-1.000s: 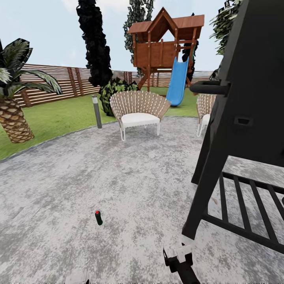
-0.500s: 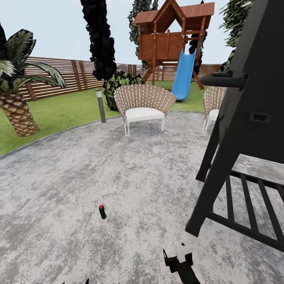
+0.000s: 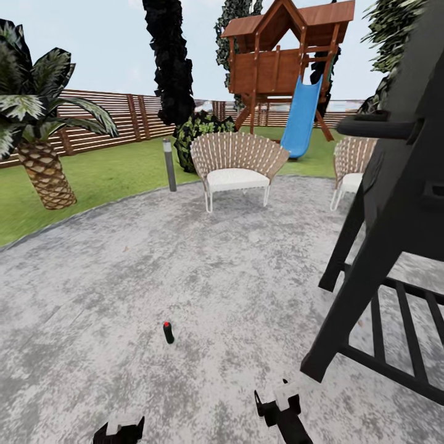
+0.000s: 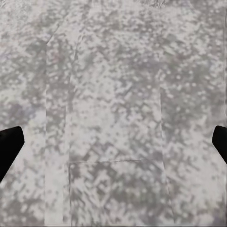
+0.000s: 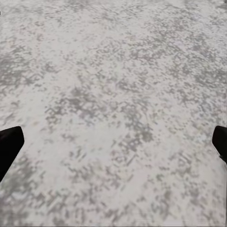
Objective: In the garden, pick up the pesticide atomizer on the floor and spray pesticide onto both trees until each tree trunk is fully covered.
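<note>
From the head view, the pesticide atomizer point(image 3: 168, 332) stands alone on the floor point(image 3: 123, 277), ahead of the robot and a little toward its left side, red top pointing up. The left tool point(image 3: 119, 430) and right tool point(image 3: 277, 407) sit low at the bottom edge, both well short of the bottle. The black grill point(image 3: 394, 203) looms close on the right; if the base rolls forward carelessly, I think the right arm or the trunk could clip its leg. The bottle is tiny and standing upright, so a clumsy reach could nudge it and send it rolling.

In the left wrist view, dark fingertips point(image 4: 10, 146) sit wide apart at either edge over bare paving, so that tool is spread and holds nothing.

The right wrist view gives the same picture: fingertips point(image 5: 9, 144) wide apart, nothing between them. From here it is hard to say which arm is better placed.
</note>
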### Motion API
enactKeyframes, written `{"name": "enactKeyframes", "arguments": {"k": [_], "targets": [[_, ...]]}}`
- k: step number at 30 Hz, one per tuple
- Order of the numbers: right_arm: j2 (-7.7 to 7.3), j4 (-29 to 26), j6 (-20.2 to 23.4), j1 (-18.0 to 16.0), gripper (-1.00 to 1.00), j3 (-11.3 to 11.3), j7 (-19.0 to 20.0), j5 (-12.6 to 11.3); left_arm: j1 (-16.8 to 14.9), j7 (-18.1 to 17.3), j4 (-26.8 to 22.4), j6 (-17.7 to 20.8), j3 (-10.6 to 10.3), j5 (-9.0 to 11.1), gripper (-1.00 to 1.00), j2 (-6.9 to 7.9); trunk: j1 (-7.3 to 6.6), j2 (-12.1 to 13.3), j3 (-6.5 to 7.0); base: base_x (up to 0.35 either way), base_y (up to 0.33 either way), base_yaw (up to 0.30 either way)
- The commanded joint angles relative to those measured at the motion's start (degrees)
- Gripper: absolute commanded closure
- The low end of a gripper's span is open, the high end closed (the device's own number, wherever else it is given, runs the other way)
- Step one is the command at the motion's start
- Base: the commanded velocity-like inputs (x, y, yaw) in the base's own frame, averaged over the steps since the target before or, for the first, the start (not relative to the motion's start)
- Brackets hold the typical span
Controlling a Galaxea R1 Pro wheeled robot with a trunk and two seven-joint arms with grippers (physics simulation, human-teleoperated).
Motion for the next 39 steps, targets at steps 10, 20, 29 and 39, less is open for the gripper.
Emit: {"name": "enactKeyframes", "arguments": {"k": [10, 20, 29, 39], "targets": [[0.04, -1.45, -0.15, -0.02, -1.0, -0.45, -0.04, 5.05, -0.65, 0.03, 0.24, -0.34, 0.35, 0.52, -1.0, -0.15, 0.02, -0.02, -0.05, 0.33, -0.069, 0.001], [0.0, -1.16, -0.14, -0.02, -1.0, -0.16, -0.24, 5.13, -0.65, 0.0, 0.07, -0.35, 0.45, 0.6, -1.0, -0.14, 0.02, -0.02, -0.05, 0.323, -0.067, 0.0], [0.23, -1.09, -0.18, -0.02, -1.0, 0.13, 0.28, 5.07, -0.65, 0.02, 0.05, -0.35, 0.37, 0.52, -1.0, -0.15, 0.02, -0.02, -0.05, 0.114, -0.001, 0.0], [0.03, -1.83, -0.14, -0.02, -1.0, -0.47, 11.65, 4.94, -0.65, 0.0, 0.08, -0.35, 0.19, 0.35, -1.0, -0.17, 0.02, -0.02, -0.05, 0.016, 0.0, 0.0]]}}
